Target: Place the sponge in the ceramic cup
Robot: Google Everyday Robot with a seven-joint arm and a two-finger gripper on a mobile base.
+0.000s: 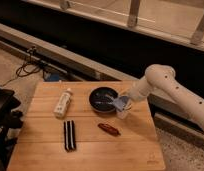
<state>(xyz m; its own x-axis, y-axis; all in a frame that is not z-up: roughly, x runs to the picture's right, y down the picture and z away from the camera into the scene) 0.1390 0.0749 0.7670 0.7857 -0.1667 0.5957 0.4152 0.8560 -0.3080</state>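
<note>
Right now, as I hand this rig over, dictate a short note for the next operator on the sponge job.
Gripper hangs by the right rim of the black bowl, above the wooden table; state unclear.
Sponge: seemingly the bluish piece at the gripper's tip.
Ceramic cup: pale shape directly under it.
Done: sponge brought to the cup.
Left: confirm it drops inside, then pull the arm clear.

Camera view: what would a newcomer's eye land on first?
The white arm reaches in from the right, its gripper at the right rim of the dark bowl mid-table, a pale blue piece at its tip. On the wooden table, a white bottle lies left of the bowl; a black bar and a reddish item lie nearer the front.
</note>
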